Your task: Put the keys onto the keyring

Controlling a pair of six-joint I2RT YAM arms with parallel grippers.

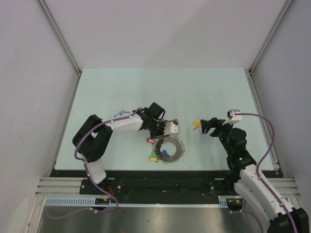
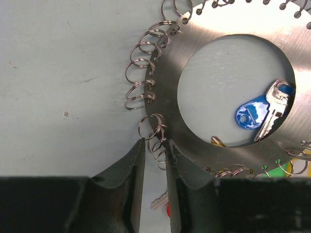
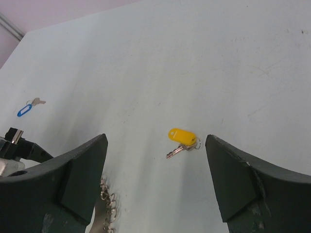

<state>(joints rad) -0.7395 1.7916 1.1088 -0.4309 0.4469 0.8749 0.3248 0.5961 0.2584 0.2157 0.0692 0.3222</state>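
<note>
The keyring (image 2: 167,104) is a flat steel disc with a round hole, and small split rings fringe its rim. It lies between the arms (image 1: 170,149). My left gripper (image 2: 155,141) has its fingers drawn to a narrow gap at the disc's edge, and a cluster of split rings (image 2: 156,148) fills that gap. A blue-tagged key (image 2: 252,115) lies inside the hole. My right gripper (image 3: 156,137) stands wide open above a yellow-tagged key (image 3: 181,136) on the table. Another key with a blue tag (image 3: 24,110) lies apart, beyond the left arm (image 1: 118,115).
Red (image 1: 150,141) and green (image 1: 153,156) tags hang off the keyring's left side. A red tag and a small key (image 2: 159,200) show under the left fingers. Grey walls bound the pale table (image 1: 160,92) at the back and sides.
</note>
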